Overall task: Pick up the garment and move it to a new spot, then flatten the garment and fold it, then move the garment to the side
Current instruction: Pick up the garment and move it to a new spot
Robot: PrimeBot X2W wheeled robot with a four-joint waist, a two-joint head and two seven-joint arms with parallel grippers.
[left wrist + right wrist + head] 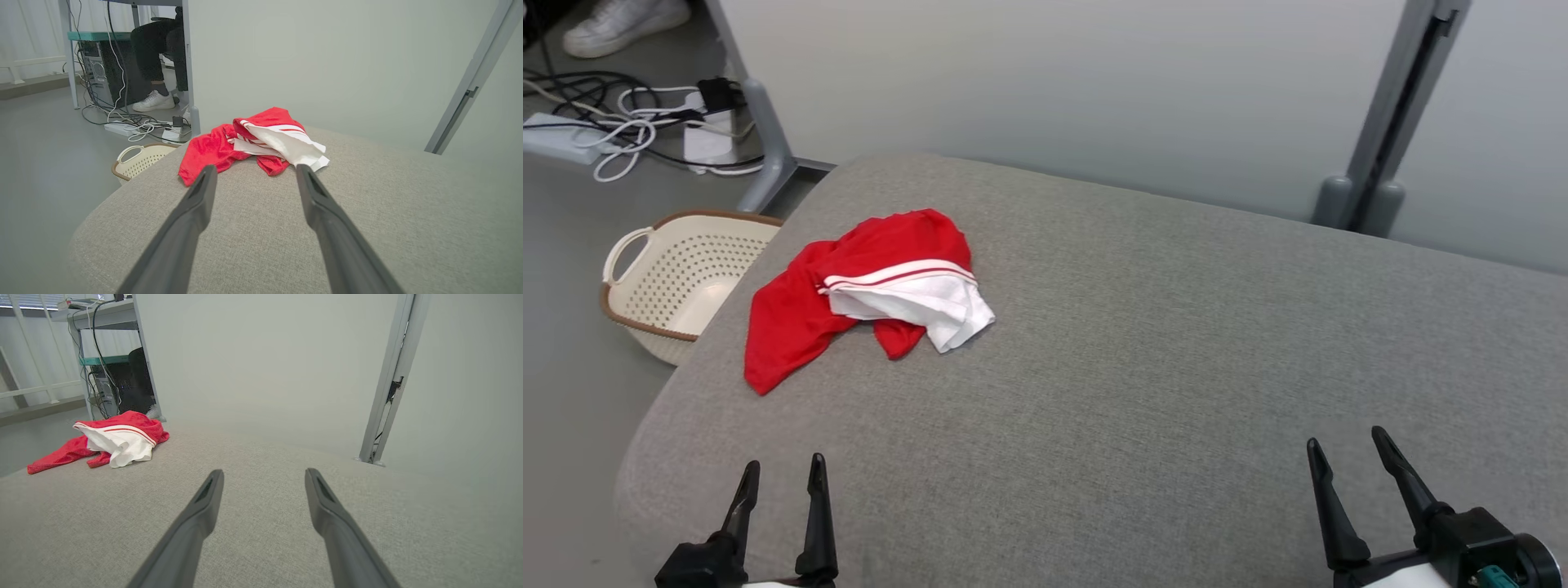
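Left tool (pixel 784 463), right tool (pixel 1345 438), tapered black fingers (pixel 819 523)

Red garment (pixel 792 314) with white striped panel, grey cushion (pixel 1143 367), cream perforated basket (pixel 682 278), black tools

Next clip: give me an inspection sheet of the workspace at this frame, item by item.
Surface: grey fabric-covered cushion top, flat and unwrinkled.
Job's things: red and white garment, crumpled, lying at the far left, not yet flattened or folded.
Clutter: cream perforated plastic basket on the floor beside the cushion's left edge.
Grippers: left gripper and right gripper both open, empty, at the near edge, apart from the garment.
Cables: tangled white and black cables and a white power strip on the floor.
Surroundings: pale partition wall, grey metal post, a person's white shoe.
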